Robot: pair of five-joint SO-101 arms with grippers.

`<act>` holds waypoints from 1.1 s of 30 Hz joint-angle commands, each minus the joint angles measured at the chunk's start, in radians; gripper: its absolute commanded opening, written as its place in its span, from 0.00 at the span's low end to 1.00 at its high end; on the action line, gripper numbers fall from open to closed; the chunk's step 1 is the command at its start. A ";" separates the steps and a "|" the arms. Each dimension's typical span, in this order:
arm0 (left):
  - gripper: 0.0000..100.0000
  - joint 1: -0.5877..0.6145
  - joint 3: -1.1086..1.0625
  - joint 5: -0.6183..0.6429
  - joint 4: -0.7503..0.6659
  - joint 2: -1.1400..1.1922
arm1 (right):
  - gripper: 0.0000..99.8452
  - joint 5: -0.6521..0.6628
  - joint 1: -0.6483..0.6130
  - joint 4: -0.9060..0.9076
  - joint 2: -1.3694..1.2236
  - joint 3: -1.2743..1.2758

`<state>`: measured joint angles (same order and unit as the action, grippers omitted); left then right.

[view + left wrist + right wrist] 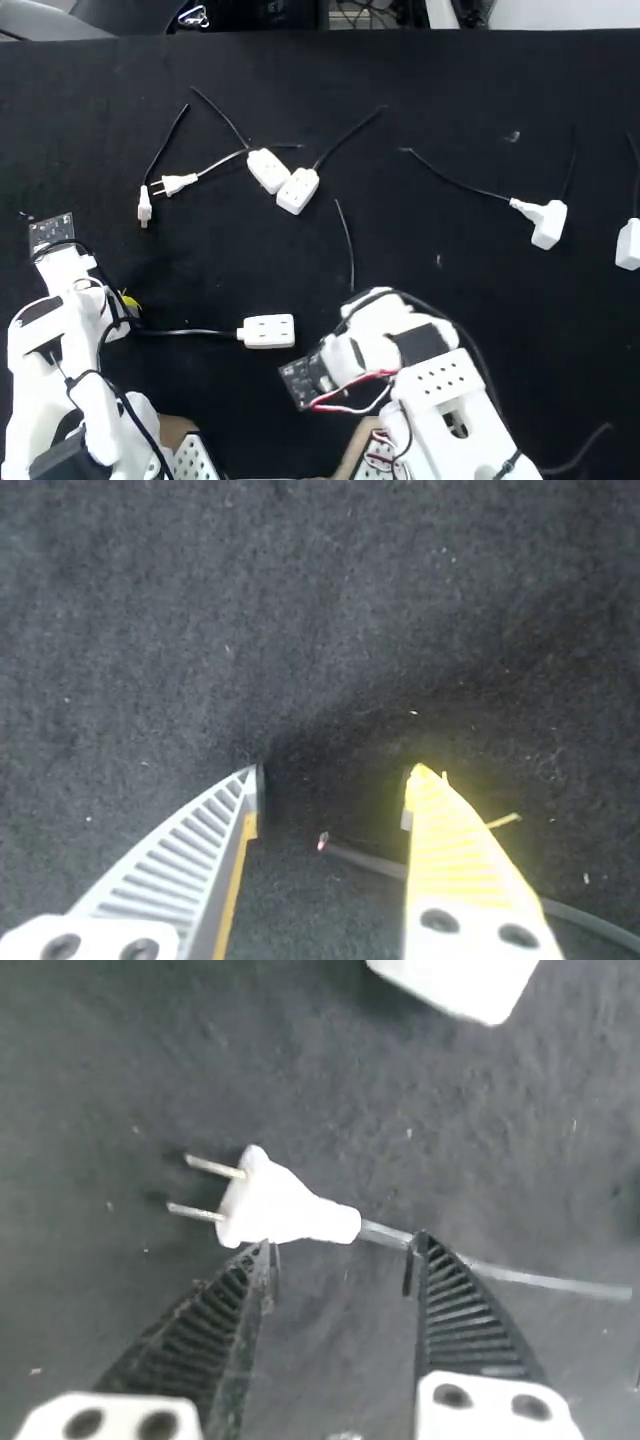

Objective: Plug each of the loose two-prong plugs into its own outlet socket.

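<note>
The right gripper (340, 1260) is held open, its fingertips just short of a white two-prong plug (280, 1210) and its cord, laid flat on the black cloth (450, 100). The left gripper (335, 785) is likewise spread, with a dark cord (360, 860) between its fingers. An outlet socket (268, 330) is seen between the arms. Farther off, a loose plug (178, 184) and a second plug (144, 207) are found beside two touching sockets (297, 190).

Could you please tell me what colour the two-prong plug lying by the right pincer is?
The plug is white; the right wrist view shows it best.
</note>
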<state>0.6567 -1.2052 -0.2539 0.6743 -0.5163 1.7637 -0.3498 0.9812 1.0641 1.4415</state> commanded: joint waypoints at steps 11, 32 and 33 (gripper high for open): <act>0.23 0.027 -0.001 0.014 -0.043 0.002 | 0.12 0.014 -0.138 -0.003 0.015 0.050; 0.23 0.027 -0.002 0.014 -0.043 0.002 | 0.10 -0.120 0.003 0.114 0.016 -0.064; 0.23 0.027 -0.002 0.014 -0.043 0.002 | 0.15 -0.153 0.002 0.078 0.016 -0.042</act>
<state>0.6567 -1.2052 -0.2539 0.6743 -0.5163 1.6640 -0.3391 1.1408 1.0717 1.3679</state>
